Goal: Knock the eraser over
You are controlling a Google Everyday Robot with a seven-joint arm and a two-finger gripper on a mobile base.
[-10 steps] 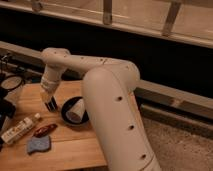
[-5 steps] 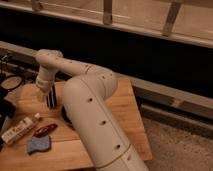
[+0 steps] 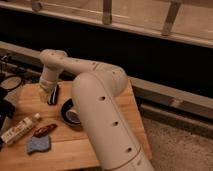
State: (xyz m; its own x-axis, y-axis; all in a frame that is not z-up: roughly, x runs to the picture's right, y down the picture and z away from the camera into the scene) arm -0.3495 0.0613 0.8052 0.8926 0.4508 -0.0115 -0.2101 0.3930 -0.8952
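White arm [image 3: 100, 107] fills the middle, reaching up and left, then bending down at its wrist over the wooden worktop [image 3: 75, 145]. Its gripper [image 3: 46, 96] hangs at the worktop's far left, just beside the eraser [image 3: 54, 94], left of the bowl [image 3: 70, 112].

Black bowl [image 3: 66, 112], blue-grey cloth [image 3: 38, 144]

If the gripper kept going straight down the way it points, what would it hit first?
Most likely the wooden table. The gripper points down at it, with the eraser right beside it on the right; depth is unclear.
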